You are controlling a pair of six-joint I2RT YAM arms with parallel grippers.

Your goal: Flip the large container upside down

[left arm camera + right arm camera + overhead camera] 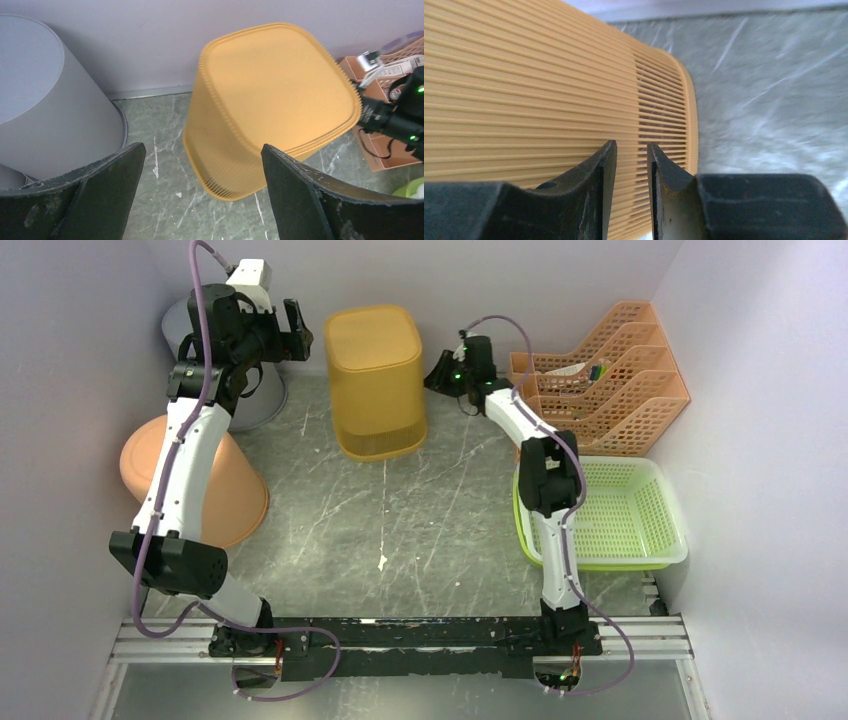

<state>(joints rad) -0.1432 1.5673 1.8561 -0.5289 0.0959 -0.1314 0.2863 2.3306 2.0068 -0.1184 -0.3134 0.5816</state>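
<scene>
The large container is a yellow ribbed bin point(375, 370) at the back middle of the table. It stands with its closed base up and its slotted rim on the floor. My left gripper point(295, 330) is open and empty, raised just left of the bin's top; the left wrist view shows the bin point(270, 85) beyond my gripper point(202, 146). My right gripper point(440, 370) hangs close to the bin's right side. In the right wrist view its jaws point(630, 144) stand a narrow gap apart with nothing between them, facing the ribbed wall point(524, 90).
A grey bin point(250, 400) stands upside down at the back left, behind my left arm, also in the left wrist view point(45, 100). A peach bucket point(235, 490) lies at the left. An orange file rack point(610, 380) and a green basket point(630, 520) are at the right. Walls close three sides.
</scene>
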